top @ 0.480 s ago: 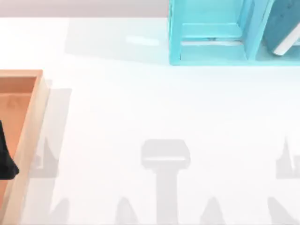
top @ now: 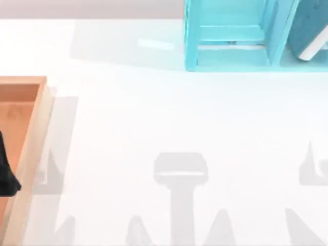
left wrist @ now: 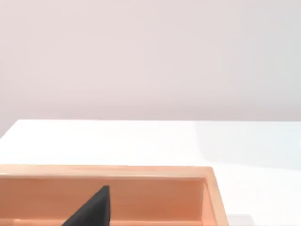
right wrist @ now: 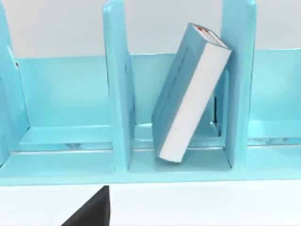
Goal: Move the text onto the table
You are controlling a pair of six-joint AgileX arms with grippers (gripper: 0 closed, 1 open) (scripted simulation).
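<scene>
The text (right wrist: 188,94) is a thick teal-blue book with white page edges. It leans tilted inside a compartment of the cyan shelf unit (right wrist: 115,94), its upper end resting against a divider. In the top view the text (top: 310,31) is at the far right back, inside the shelf (top: 230,36). A dark part of my right gripper (right wrist: 91,209) hangs in front of the shelf, apart from the book and above the white table (right wrist: 197,202). My left gripper (top: 6,174) is parked at the left edge over the wooden tray (top: 31,143).
The orange-brown tray (left wrist: 141,172) lies along the table's left side, with a dark part of the left gripper (left wrist: 91,209) above it. The white table (top: 179,113) spreads wide between tray and shelf, crossed by grey shadows near the front edge.
The grey shadows at the front right of the table have shifted slightly left. The book, shelf, tray and left gripper have not moved.
</scene>
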